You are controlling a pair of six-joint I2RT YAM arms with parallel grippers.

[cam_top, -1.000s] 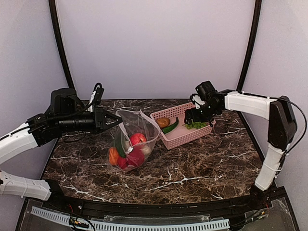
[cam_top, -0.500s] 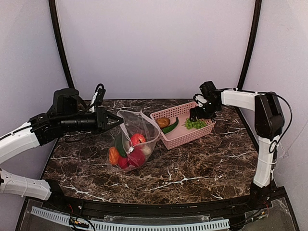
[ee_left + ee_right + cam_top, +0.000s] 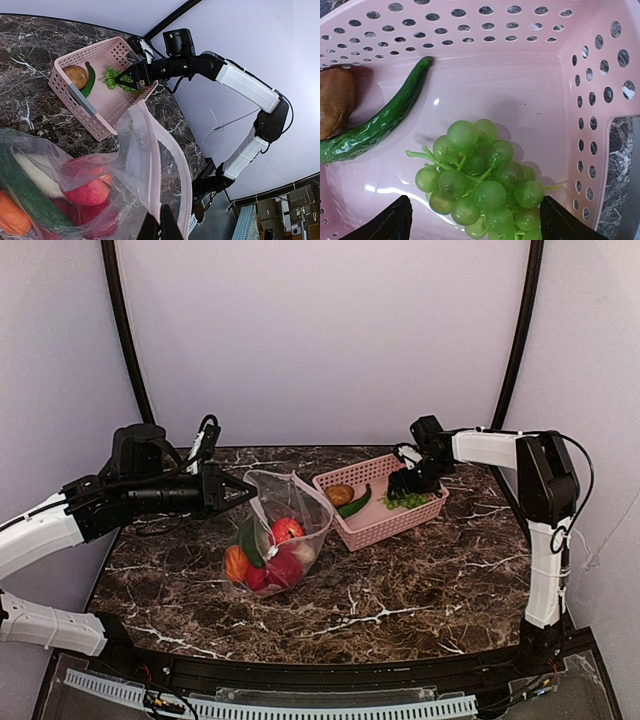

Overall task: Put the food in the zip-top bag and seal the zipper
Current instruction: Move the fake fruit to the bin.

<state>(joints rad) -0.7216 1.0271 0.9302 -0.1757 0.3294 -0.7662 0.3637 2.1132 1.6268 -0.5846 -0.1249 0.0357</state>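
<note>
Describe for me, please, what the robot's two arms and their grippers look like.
Both the left arm and the right arm have smooth white link shells joined by chunky black joint housings. Thin black cables loop near each wrist. The left gripper and the right gripper are black with tapering fingers. No markings are legible.
</note>
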